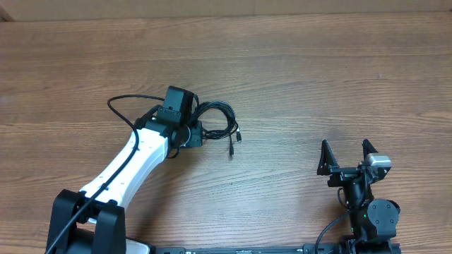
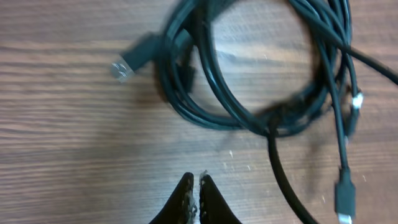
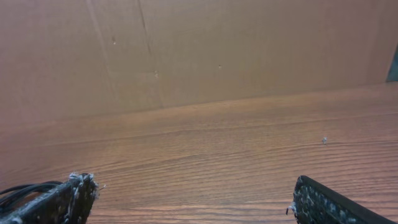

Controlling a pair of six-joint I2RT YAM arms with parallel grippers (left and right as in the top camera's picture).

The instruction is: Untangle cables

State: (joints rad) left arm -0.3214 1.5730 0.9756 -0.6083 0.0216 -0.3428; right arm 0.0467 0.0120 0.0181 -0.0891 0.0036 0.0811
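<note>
Fingertips pressed together on the left hand [image 2: 197,182], gripping nothing; the cables [image 2: 180,87] lie coiled on the tabletop [image 1: 318,63] just ahead of its tips, not touching. Far right, the right hand [image 1: 345,146] gapes wide, well apart from them.

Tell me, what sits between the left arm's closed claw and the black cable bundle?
Only bare wooden table, seen in the left wrist view, separates the shut left gripper from the cables.
</note>
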